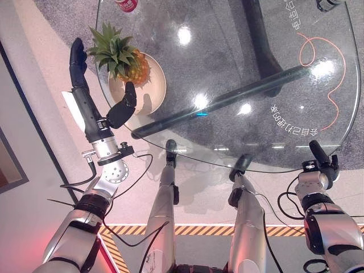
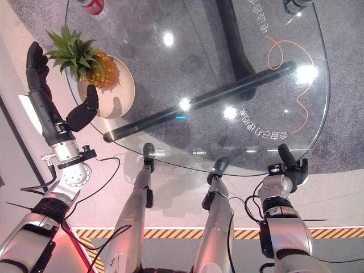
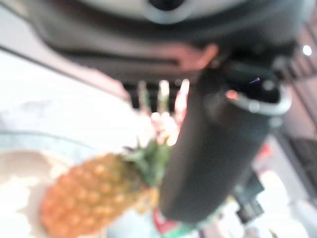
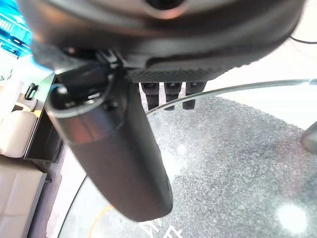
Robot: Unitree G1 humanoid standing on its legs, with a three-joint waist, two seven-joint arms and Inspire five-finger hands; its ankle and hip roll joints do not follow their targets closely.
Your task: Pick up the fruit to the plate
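The pineapple (image 1: 135, 67) lay on the plate (image 1: 156, 94) at the glass table's (image 1: 239, 85) upper-left edge; left hand (image 1: 94, 96) spread open beside it, right hand (image 1: 323, 161) relaxed, straight-fingered, lower right

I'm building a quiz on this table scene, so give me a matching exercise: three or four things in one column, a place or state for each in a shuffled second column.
1. pineapple
2. left hand
3. right hand
4. red can

a. at the table's near right edge
b. lying on the plate
c. open beside the plate
d. at the table's far edge

Pairs: 1-b, 2-c, 3-a, 4-d
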